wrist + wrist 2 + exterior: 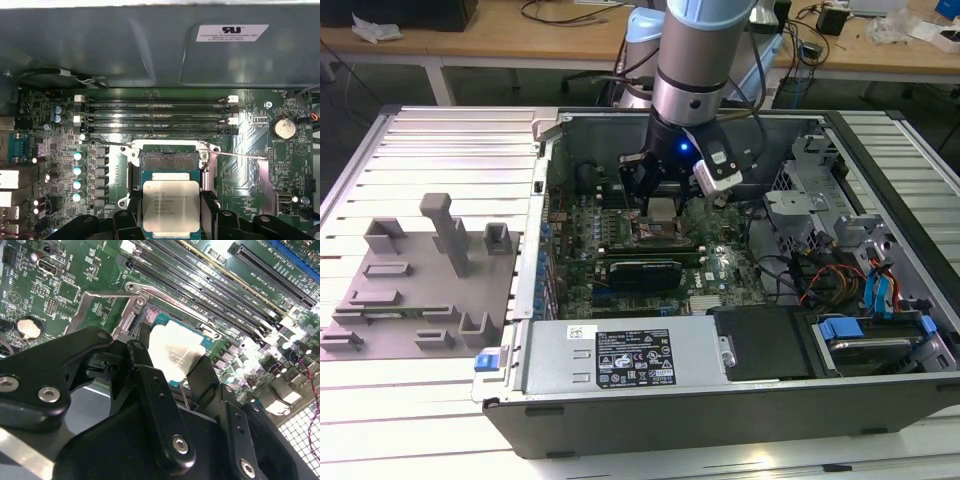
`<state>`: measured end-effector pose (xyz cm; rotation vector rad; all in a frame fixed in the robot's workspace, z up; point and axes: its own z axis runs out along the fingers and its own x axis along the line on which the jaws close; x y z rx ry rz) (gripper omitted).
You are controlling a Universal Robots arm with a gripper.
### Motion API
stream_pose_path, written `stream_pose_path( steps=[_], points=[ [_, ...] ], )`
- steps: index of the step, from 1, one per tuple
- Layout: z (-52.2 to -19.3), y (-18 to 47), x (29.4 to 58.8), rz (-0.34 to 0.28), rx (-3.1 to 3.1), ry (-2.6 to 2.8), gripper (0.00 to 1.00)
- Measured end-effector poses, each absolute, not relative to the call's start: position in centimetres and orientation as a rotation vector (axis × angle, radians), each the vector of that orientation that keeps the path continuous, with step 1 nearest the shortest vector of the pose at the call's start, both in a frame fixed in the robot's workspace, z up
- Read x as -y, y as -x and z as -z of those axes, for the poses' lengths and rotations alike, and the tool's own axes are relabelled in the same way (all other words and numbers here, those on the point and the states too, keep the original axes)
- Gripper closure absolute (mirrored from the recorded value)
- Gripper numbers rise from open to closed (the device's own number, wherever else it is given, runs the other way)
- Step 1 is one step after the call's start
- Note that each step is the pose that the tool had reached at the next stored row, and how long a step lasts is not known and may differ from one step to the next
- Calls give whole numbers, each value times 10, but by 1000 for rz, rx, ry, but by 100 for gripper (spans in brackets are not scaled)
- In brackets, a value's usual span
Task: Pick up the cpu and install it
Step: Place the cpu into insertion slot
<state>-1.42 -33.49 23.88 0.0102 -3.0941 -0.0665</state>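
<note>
Closest to my wrist cameras, the tool (pixel 171 212) is clamped on the cpu (pixel 171 202), with a black finger (pixel 209 210) on each of two opposite edges. The chip's silvery top carries several lines of small dark print, which I leave unread. It hangs over the near part of the open socket (pixel 169 161) on the green board (pixel 250 150); I cannot tell whether it touches. Beyond the socket lie long memory slots (pixel 155 112), with a coin battery (pixel 283 127) off to one side. Farther back, the gray case wall (pixel 100 45) bears a white printed label (pixel 231 33). In the exterior view the arm reaches down into the open computer case (pixel 910 400), whose power supply (pixel 550 360) shows a white sticker (pixel 632 362). A gray tray (pixel 415 290) sits on the slatted tabletop (pixel 450 140) at the exterior view's left
</note>
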Motion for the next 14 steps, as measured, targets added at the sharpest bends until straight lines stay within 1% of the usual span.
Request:
stream_pose_path(
  steps=[1, 2, 6, 14],
  points=[
    [-239, 14, 335, 26, 3095, -9, 45],
    [-239, 14, 335, 15, 3095, -9, 45],
    [-239, 14, 335, 8, 3095, 0, 45],
    [-239, 14, 335, 16, 3079, 318, 45]
  ],
)
